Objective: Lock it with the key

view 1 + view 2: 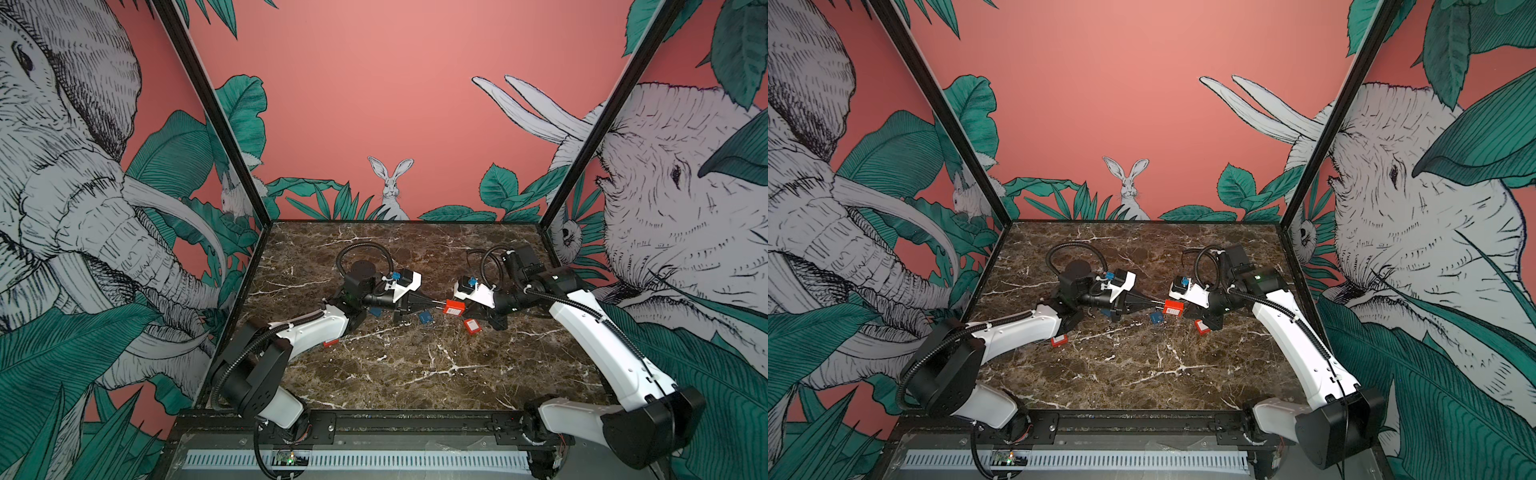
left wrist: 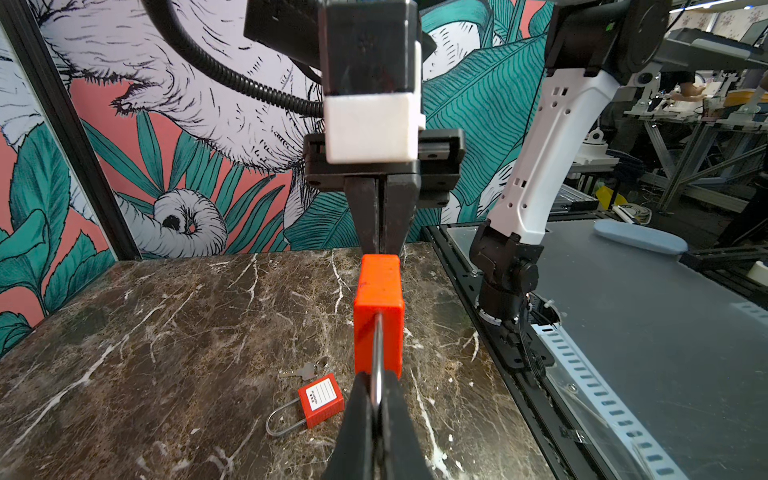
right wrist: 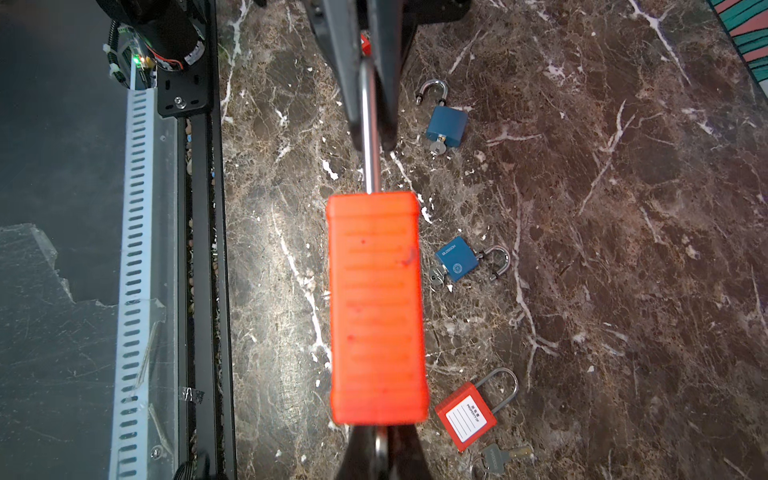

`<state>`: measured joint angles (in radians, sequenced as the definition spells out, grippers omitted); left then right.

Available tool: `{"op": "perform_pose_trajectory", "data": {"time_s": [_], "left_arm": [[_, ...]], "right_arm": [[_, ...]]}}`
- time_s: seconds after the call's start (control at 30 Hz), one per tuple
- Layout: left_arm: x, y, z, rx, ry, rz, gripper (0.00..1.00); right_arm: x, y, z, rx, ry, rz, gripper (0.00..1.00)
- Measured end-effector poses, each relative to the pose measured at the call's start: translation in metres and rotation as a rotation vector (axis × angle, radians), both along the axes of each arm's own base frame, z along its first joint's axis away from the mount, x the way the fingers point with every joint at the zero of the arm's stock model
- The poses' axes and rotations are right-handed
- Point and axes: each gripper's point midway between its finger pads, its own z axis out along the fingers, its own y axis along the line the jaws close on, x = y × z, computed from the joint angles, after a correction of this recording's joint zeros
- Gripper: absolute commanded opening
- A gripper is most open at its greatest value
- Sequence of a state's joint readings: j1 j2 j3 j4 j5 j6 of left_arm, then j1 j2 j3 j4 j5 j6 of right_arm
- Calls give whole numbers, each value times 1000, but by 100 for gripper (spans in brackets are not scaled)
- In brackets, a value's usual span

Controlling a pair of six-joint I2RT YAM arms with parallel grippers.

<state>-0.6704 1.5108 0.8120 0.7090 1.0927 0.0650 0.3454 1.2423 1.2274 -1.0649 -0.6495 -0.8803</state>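
Note:
A red padlock (image 1: 454,307) (image 1: 1173,307) hangs above the marble table between my two grippers. In the left wrist view my left gripper (image 2: 377,399) is shut on its silver shackle (image 2: 377,353), and the red body (image 2: 379,307) points away toward the right gripper's fingers (image 2: 361,216). In the right wrist view my right gripper (image 3: 380,446) is shut at the base of the body (image 3: 376,307). A sliver of silver metal, the key (image 3: 380,440), shows between its fingers. The shackle (image 3: 370,137) runs up into the left gripper.
On the table lie a second red padlock with a white label (image 3: 466,415) (image 2: 321,400) and a loose key (image 3: 498,457) beside it. There are also two blue padlocks (image 3: 446,124) (image 3: 455,257) with open shackles. A third red padlock (image 1: 331,342) sits by the left arm.

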Motion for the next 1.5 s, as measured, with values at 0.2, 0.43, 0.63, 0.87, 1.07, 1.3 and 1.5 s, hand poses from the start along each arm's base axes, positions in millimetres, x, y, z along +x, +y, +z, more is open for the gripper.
{"op": "perform_pose_trajectory", "data": {"time_s": [0.2,0.43,0.63,0.87,1.07,1.3,1.5], "left_arm": [[5,6,1,0,-9,11,0],[8,23,5,8,-25,30,0],[11,31,9,13,-44,47,0],[17,26,13,129,34,20,0],[36,8,16,255,160,4,0],[43,-26,-57,520,436,-45,0],[40,-46,-111,727,566,-95,0]], "right_arm": [[1,-1,0,-7,-15,7,0],[-11,-9,-7,-25,-40,-7,0],[-19,-23,-14,-58,-39,-57,0],[-3,-47,-18,-59,-90,-305,0],[14,-71,-11,-63,-170,-547,0],[26,-93,-7,-39,-178,-793,0],[16,-99,-19,-3,-125,-885,0]]}}
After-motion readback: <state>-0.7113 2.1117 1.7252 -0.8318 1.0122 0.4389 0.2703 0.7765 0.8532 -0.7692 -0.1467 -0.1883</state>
